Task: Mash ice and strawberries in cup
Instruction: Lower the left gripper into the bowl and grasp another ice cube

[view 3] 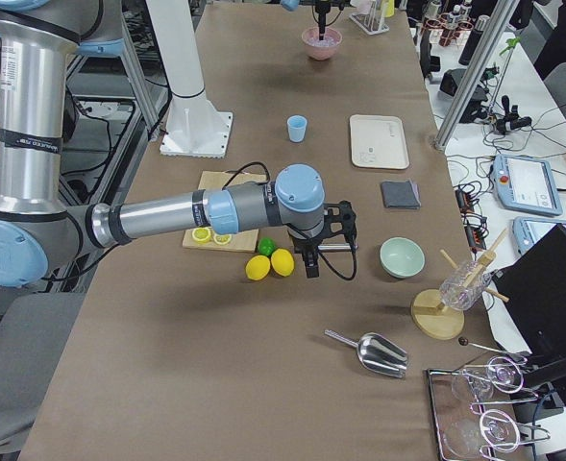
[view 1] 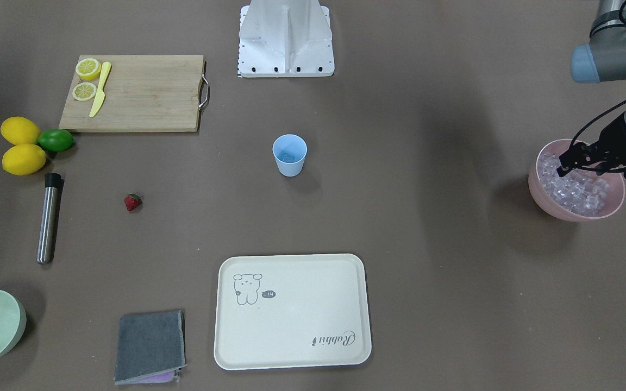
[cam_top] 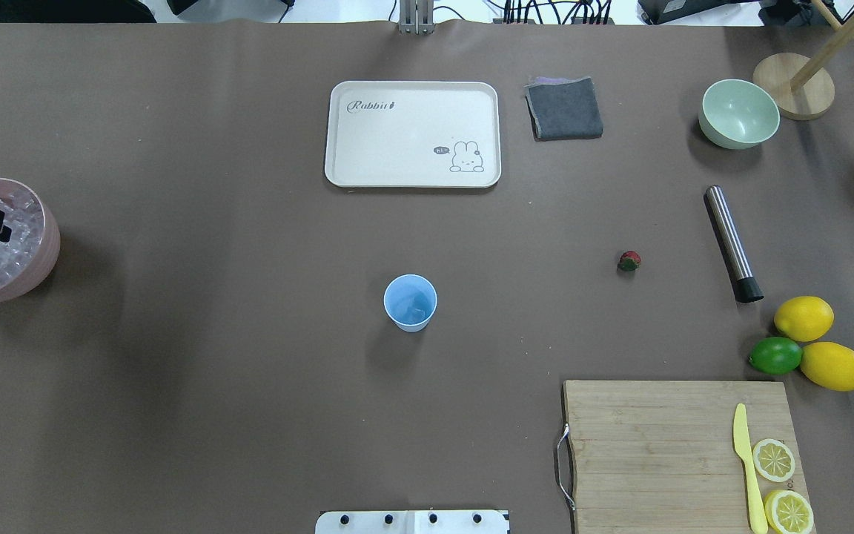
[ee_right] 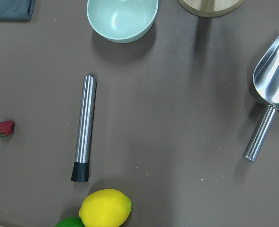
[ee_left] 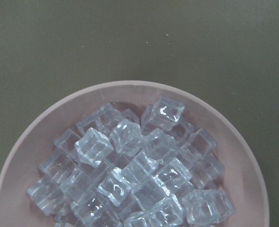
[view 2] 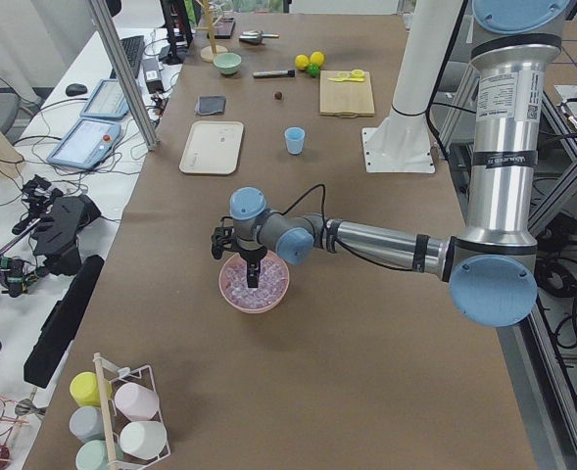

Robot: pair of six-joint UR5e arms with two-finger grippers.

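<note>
Many ice cubes (ee_left: 130, 165) lie beneath left tool (view 1: 564, 165).

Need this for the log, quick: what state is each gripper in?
Left gripper: open, over the ice.
Right gripper: open.

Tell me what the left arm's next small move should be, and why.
Probably lower the left gripper into the pink bowl and close on one cube of ice: it hangs over the heap, apparently empty, and the cup looks nearly empty.
</note>
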